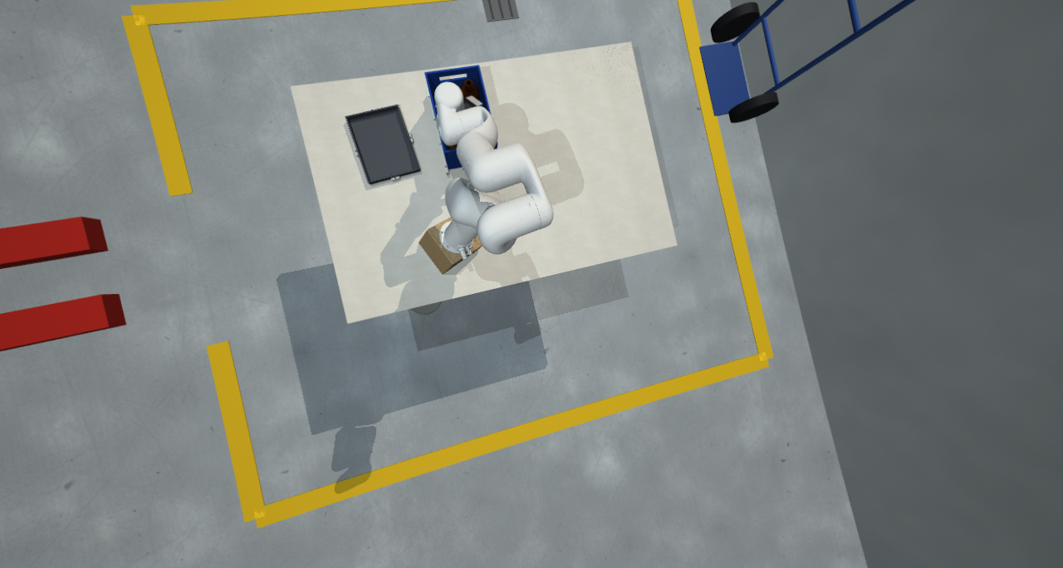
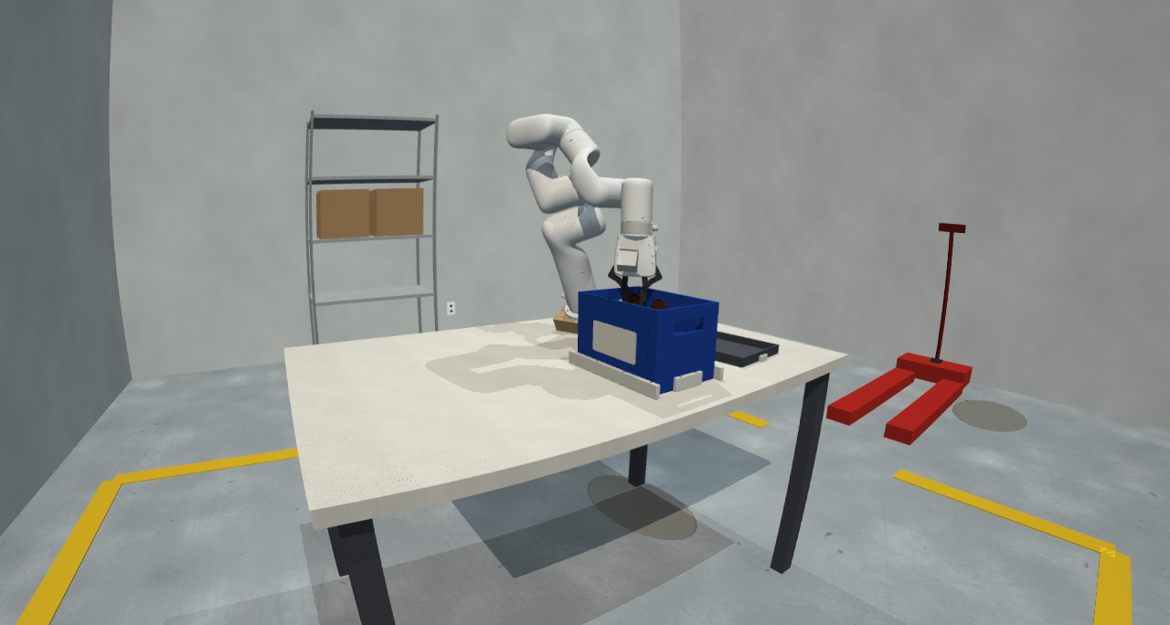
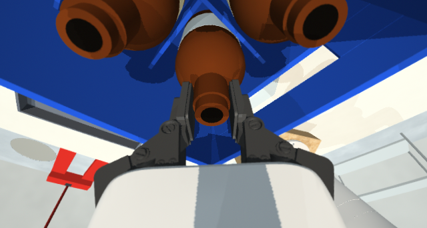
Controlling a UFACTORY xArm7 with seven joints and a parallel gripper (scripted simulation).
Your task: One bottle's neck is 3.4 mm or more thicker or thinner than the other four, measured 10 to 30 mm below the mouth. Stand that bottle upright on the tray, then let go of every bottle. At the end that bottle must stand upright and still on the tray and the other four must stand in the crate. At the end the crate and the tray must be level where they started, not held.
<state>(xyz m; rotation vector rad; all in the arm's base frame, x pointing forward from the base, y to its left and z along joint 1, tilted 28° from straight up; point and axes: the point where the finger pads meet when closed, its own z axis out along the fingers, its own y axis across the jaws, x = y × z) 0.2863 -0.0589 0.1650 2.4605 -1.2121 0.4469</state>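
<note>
My gripper (image 2: 633,292) (image 3: 211,93) points down into the blue crate (image 1: 454,159) (image 2: 686,359) (image 3: 117,98). Its fingers are shut on the neck of a brown bottle (image 3: 210,58) with a pale label, which is inside the crate. The pads flank the neck just below the mouth. A left bottle (image 3: 150,25) and a right bottle (image 3: 255,18) stand behind it in the wrist view. Two bottle tops show above the crate rim. The other bottles are hidden or unclear. The black tray (image 1: 382,144) (image 2: 746,348) (image 3: 80,125) lies beside the crate with no bottle on it.
Low pale stops (image 2: 613,374) stand on the table (image 1: 595,155) (image 2: 392,433) along the crate's foot. Blue dividers (image 3: 167,51) cross between the bottles. The arm's wooden base block (image 1: 438,248) (image 2: 564,321) is on the table, and the crate walls enclose the fingertips.
</note>
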